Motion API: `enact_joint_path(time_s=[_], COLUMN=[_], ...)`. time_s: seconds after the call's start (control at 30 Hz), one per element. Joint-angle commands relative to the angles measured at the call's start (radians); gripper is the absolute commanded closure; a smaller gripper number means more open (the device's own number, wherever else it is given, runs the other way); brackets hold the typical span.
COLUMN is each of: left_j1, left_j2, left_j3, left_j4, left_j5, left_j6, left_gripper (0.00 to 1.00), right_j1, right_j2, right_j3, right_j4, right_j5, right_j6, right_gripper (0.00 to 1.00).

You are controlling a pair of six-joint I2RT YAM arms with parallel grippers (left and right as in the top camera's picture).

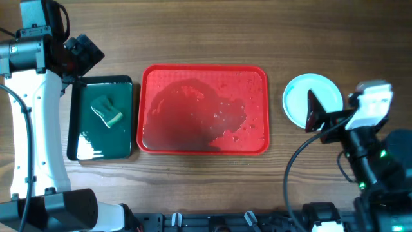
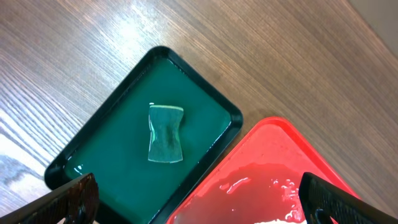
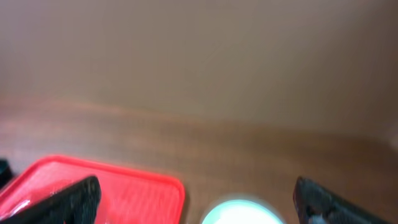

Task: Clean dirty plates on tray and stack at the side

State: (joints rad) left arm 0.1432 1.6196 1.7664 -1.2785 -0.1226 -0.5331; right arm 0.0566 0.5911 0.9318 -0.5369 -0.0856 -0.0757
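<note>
- left arm: long white link, black joint housings, silver motor block at the top
- thin black cable run along the white link
- right arm: black body, white wrist cover, green status lights
- thick black cable arcing off it
- left claw, right claw: matte black fingers, blunt tips

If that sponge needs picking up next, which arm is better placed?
Left. The left hand, open, hovers by the green tray holding the sponge; the right hand is by the plate, beyond the red tray.
</note>
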Motion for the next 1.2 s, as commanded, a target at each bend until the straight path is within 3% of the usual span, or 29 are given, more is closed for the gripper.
enact_joint_path(time_s=[0.0, 0.17, 0.3, 0.47, 1.03, 1.1, 1.17], left_j1=[-0.001, -0.001, -0.001, -0.001, 0.018, 0.001, -0.04], left_j2=[0.005, 0.005, 0.005, 0.005, -0.034, -0.125, -0.265], left_j3=[0.005, 0.005, 0.005, 0.005, 0.005, -0.057, -0.223], left_j4=[0.003, 0.003, 0.003, 0.003, -0.005, 0.08, 0.303], left_j5=[0.002, 0.002, 0.002, 0.002, -0.02, 0.0, 0.055], left_j6=[0.001, 0.001, 0.001, 0.001, 0.012, 0.012, 0.085], left_gripper=[0.0, 0.0, 0.0, 0.0, 0.0, 0.0, 0.0], right_j1=[-0.054, -0.069, -0.069, -0.069, -0.069, -0.069, -0.069], right_j2=[-0.192, -0.485, -0.588, -0.588, -0.586, -0.586, -0.586], right_j3=[-0.28, -0.671, -0.863, -0.878, -0.878, -0.878, -0.878], right_j4=[0.138, 0.316, 0.417, 0.439, 0.439, 0.439, 0.439], right_j5=[-0.119, -0.119, -0.121, -0.148, -0.148, -0.148, -0.148], right_j6=[-0.017, 0.144, 0.251, 0.322, 0.322, 0.322, 0.322], right_gripper=[0.0, 0.0, 0.0, 0.0, 0.01, 0.0, 0.0])
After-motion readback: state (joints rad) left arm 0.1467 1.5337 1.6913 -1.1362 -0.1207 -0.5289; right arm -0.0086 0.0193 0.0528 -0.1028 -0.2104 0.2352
